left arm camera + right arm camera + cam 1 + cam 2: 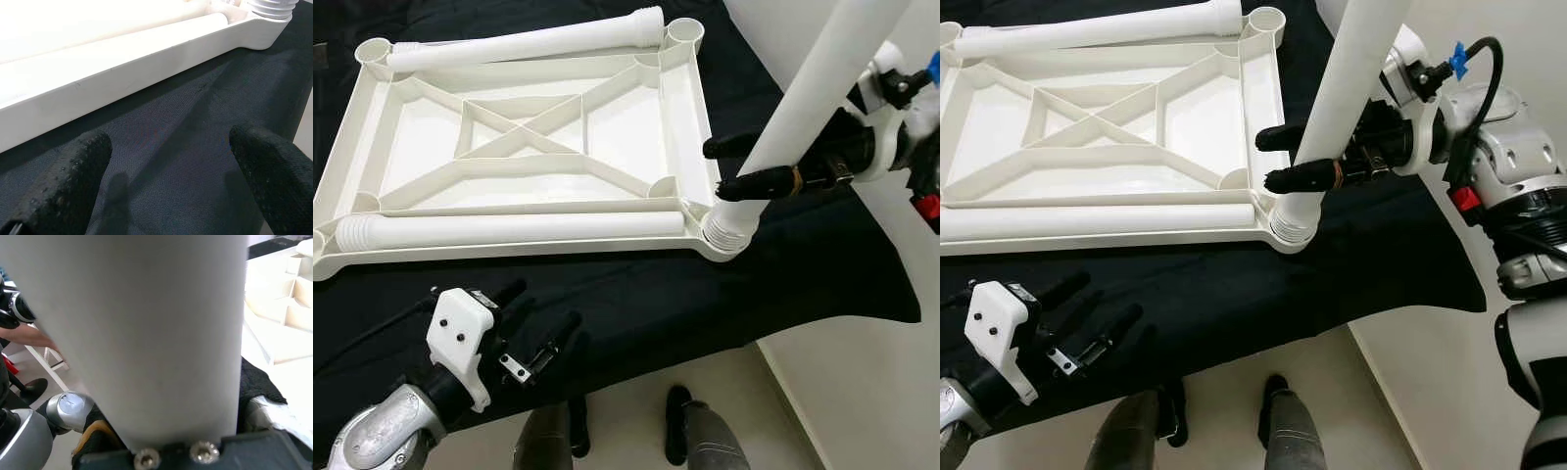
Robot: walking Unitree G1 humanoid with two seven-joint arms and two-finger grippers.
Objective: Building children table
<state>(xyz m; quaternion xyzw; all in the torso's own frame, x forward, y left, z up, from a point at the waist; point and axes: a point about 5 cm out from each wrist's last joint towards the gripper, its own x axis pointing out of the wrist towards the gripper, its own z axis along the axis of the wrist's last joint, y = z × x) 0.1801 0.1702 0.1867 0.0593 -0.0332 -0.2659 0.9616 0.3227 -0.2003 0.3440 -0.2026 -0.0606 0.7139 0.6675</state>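
Three loose white table legs lie flat on the upturned white tabletop (pixel 677 117): two far legs rest together along the edge away from you, the near leg (pixel 509 230) along the edge closest to you. That tabletop sits ribbed side up on a black cloth (pixel 636 304) covering the worktop. Your right gripper (pixel 732 164) has its jaws closed around a fourth leg (pixel 822 83), one black finger on each side of the tube, gripping it low down. This leg stands tilted, leaning away to your right, with its ribbed lower end (pixel 732 230) seated in the corner socket nearest you on the right. In the right wrist view the leg's grey-white tube (pixel 146 333) sits hard against the palm between the finger bases. Your left gripper (pixel 540 305) hovers just over the black cloth near the front edge of the tabletop, jaws spread wide and holding nothing; its two fingers (pixel 68 181) show well apart in the left wrist view, with the tabletop's rim (pixel 146 63) just beyond them.
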